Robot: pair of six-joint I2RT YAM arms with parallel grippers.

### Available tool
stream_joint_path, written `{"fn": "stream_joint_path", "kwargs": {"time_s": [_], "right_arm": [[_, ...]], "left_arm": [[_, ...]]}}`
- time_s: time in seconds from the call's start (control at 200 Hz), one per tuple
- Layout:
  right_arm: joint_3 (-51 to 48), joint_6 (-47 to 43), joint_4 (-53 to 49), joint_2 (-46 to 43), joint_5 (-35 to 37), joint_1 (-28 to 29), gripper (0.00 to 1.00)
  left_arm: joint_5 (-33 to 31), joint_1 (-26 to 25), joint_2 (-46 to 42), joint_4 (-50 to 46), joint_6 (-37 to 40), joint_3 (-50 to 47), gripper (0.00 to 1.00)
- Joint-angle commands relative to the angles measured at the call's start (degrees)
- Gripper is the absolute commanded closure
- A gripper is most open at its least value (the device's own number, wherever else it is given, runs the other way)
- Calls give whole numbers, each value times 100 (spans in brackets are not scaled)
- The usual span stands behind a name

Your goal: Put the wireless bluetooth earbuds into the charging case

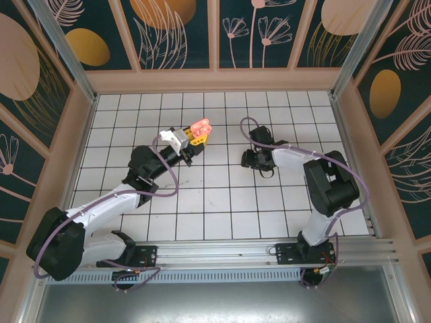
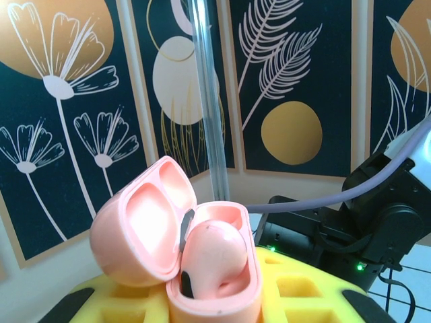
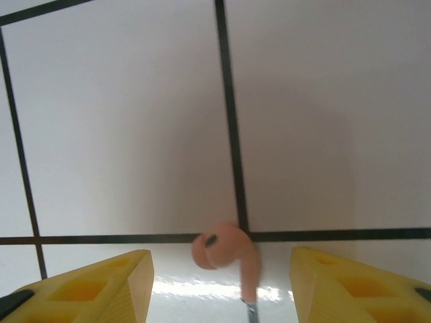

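Observation:
In the top view my left gripper holds the salmon-pink charging case up above the tiles. Its yellow fingers are shut on the case body. The lid is swung open to the left, and one pink earbud sits in the case. My right gripper points down at the floor right of centre. In the right wrist view a second salmon-pink earbud lies on a tile line. It is between the open yellow fingers of my right gripper, with a gap on each side.
White tiled floor boxed in by floral wall panels and aluminium posts. A metal rail runs along the near edge. The right arm's black body stands well to the right of the held case.

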Motion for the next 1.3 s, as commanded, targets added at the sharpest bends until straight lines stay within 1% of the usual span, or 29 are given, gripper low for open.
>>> {"fn": "stream_joint_path", "kwargs": {"time_s": [0.0,0.25,0.37,0.415,0.511,0.876,1.296], "right_arm": [[248,66,37,155,-48,174,45],[348,162,-92,216,36,366,45],[371,212,-250,127,226,367,45],[433,220,-363,103,464,367,43],[675,152,-647,121,660,367,42],[2000,228,-2146,946,1071,384,43],[2543,453,-2648,1433,1204,455,48]], "left_arm": [[-75,-14,-83,227,-9,-55,100],[-93,-13,-72,262,-1,-69,100],[-76,-11,-62,268,-2,-69,100],[-67,-12,-66,271,-6,-62,100],[-61,-10,-47,280,-11,-60,100],[-102,-11,1,441,-5,-113,100],[-102,-10,16,508,52,-148,100]]}}
